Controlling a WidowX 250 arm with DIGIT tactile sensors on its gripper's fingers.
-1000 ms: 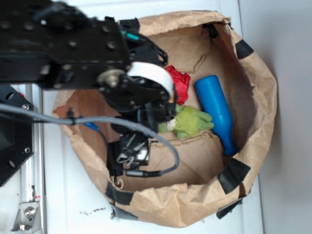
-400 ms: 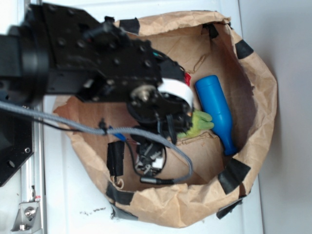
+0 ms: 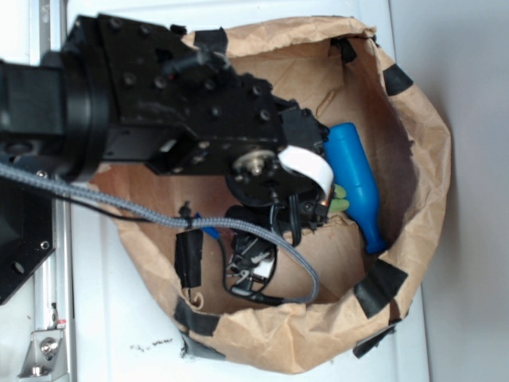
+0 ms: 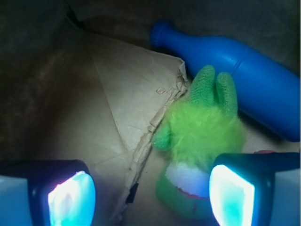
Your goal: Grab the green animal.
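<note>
- The small lime-green plush animal [image 4: 202, 136] lies on the brown paper floor of a wide, crumpled brown paper bag [image 3: 413, 151] whose rim is patched with strips of black tape [image 3: 380, 285].
- In the wrist view the plush shows a fuzzy rounded body, two knitted green limbs pointing up toward the bottle, and a whitish patch with a bit of red low on its front.
- A blue plastic bottle [image 4: 240, 70] lies on its side just behind the plush, its capped neck pointing to the upper left of the wrist view; the two green limbs reach up to its side, and whether they touch it cannot be told.
- A torn, raised fold of brown paper [image 4: 155, 122] runs diagonally down the bag floor just left of the plush, between it and the left finger.
- The black gripper [image 4: 150, 195] has its two pads spread well apart and holds nothing; the right pad [image 4: 233, 195] overlaps the plush's lower right side, while the left pad [image 4: 70, 197] stands over bare paper on the far side of the fold.
- A sliver of something red [image 4: 265, 152] peeks out just above the right finger.
- In the exterior view the black robot arm [image 3: 183, 111] and its grey braided cable [image 3: 262, 235] cover most of the bag's inside; only a small green tip of the plush [image 3: 342, 199] shows, pressed between the wrist and the bottle [image 3: 356, 179].
- The bag sits on a white table [image 3: 111, 318].
</note>
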